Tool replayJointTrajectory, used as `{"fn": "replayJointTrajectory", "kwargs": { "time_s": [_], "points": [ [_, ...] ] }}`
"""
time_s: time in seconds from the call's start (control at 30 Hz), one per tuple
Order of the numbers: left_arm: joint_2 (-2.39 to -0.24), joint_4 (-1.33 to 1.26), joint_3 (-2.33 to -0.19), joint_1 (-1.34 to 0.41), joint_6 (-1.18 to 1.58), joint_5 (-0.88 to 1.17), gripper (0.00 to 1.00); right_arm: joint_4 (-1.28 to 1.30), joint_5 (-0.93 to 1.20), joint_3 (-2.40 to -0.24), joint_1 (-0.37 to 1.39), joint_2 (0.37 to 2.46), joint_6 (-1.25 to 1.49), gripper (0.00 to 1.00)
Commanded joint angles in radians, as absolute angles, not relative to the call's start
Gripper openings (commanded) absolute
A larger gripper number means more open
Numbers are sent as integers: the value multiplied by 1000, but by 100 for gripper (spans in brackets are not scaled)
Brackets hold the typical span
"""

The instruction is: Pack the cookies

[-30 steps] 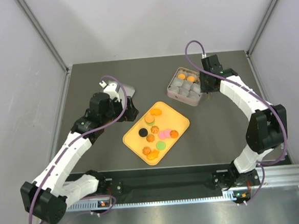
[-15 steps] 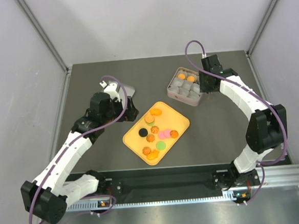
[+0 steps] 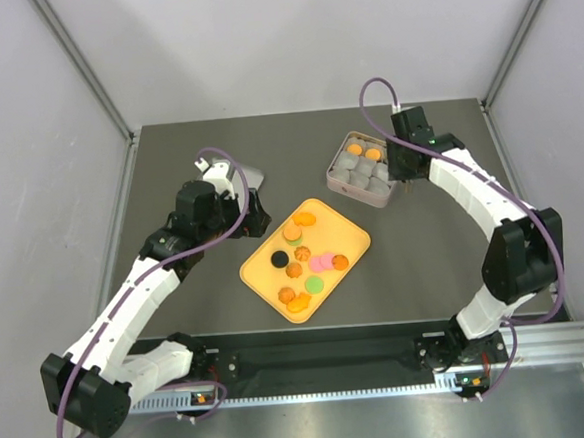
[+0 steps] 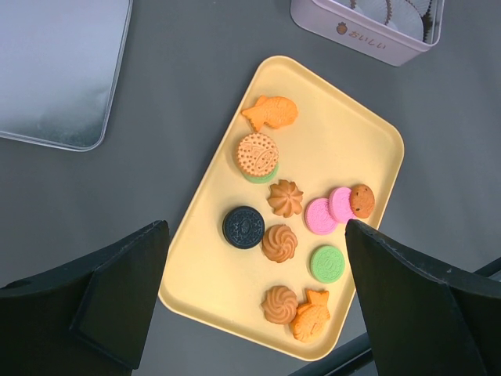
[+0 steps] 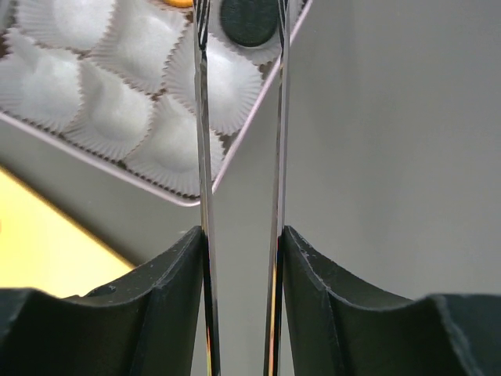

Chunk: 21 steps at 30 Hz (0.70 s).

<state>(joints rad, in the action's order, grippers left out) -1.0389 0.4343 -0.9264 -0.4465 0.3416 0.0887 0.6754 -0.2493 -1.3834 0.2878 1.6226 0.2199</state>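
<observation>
Black cookie (image 5: 249, 19) found in tin below narrow right hand (image 5: 239, 6) tips; hand empty. Left hand (image 4: 254, 227) found wide above tray (image 4: 352, 141) cookies (image 4: 286, 198), 8 o'clock of tin.

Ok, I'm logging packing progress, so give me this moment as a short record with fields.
tray: holds about eleven cookies
tin: open, two orange cookies and a black one in paper cups
lid: off, lying apart from the tray
left gripper: open, above the tray
right gripper: over the tin's edge, black cookie below its fingers, empty
</observation>
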Motion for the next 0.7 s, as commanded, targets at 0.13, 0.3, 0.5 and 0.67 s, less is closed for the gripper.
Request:
{"fn": "replayJointTrajectory", "kwargs": {
  "time_s": [0.13,0.3,0.5,0.67],
  "points": [
    [-1034,410,-925,-442,344,81,99,684,-239,-1421,434,1445,232,41],
    [-1016,419,-928,-442,337,45,99,703,-238,-1338,628,1399,248,41],
    [-1003,416,-927,-440,336,23,99,712,-164,-1244,782,1350,276,41],
    [-1009,419,-928,-439,337,25,99,713,-143,-1246,882,1364,298,41]
  ]
}}
